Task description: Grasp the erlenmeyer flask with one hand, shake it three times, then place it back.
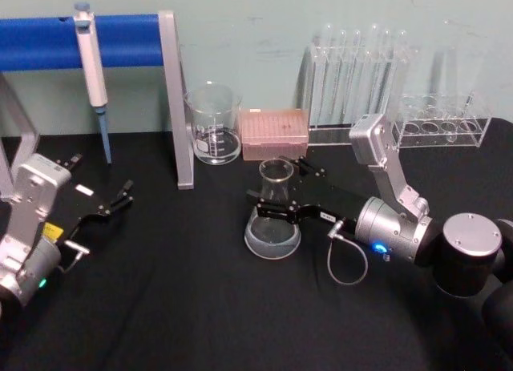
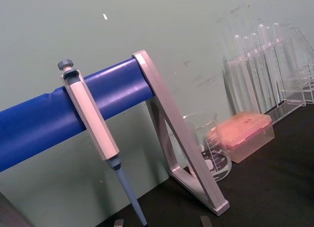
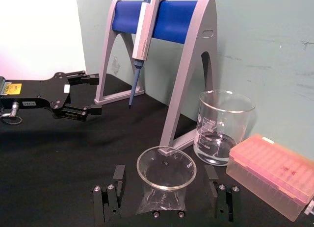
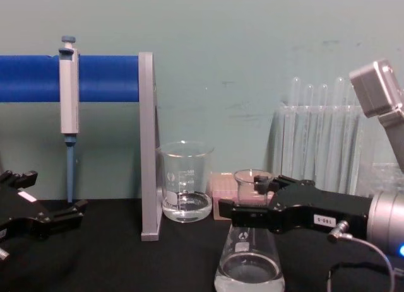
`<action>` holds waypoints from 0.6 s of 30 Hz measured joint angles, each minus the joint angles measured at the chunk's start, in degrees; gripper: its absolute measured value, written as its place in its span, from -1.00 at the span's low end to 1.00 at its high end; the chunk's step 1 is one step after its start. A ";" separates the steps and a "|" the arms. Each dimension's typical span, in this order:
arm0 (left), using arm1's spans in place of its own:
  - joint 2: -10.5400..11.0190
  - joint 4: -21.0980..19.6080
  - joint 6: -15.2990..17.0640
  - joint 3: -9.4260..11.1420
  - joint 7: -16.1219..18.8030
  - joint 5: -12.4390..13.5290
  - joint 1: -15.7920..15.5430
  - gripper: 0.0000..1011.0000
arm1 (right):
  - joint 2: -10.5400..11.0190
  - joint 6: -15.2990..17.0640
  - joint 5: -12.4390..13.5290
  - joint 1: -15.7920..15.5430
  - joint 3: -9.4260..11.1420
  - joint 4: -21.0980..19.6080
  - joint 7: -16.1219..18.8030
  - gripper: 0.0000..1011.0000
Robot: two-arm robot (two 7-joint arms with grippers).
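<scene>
The right gripper point(image 1: 276, 187) is reaching in from the robot's right and straddling the narrow neck of the erlenmeyer flask point(image 1: 272, 231). In the right wrist view, its two fingers point(image 3: 117, 180) are standing apart on either side of the flask's round mouth point(image 3: 166, 168) with a gap showing at each side, so the claw is sitting open and gripping nothing. The flask is standing upright on the black tabletop point(image 1: 176, 299) near the middle, with a little clear liquid lying in its wide base point(image 4: 248, 273). Behind it a glass beaker point(image 1: 214, 124) and a pink pipette-tip box point(image 1: 275, 133) are sitting side by side. The left gripper point(image 1: 122, 195) is held up above the table at the robot's left with its fingers spread and empty, in front of the blue pipette stand point(image 1: 120, 41) that is holding a pipette point(image 1: 92, 74).
</scene>
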 joint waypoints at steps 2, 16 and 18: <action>0.00 0.00 0.00 0.00 0.00 0.00 0.00 0.98 | 0.01 0.00 0.02 0.00 0.00 -0.01 0.00 0.98; 0.00 0.00 0.00 0.00 0.00 0.00 0.00 0.98 | 0.07 0.00 0.11 -0.05 -0.01 -0.07 0.06 0.89; 0.00 0.00 0.00 0.00 0.00 0.00 0.00 0.98 | 0.07 0.00 0.12 -0.05 -0.01 -0.07 0.07 0.83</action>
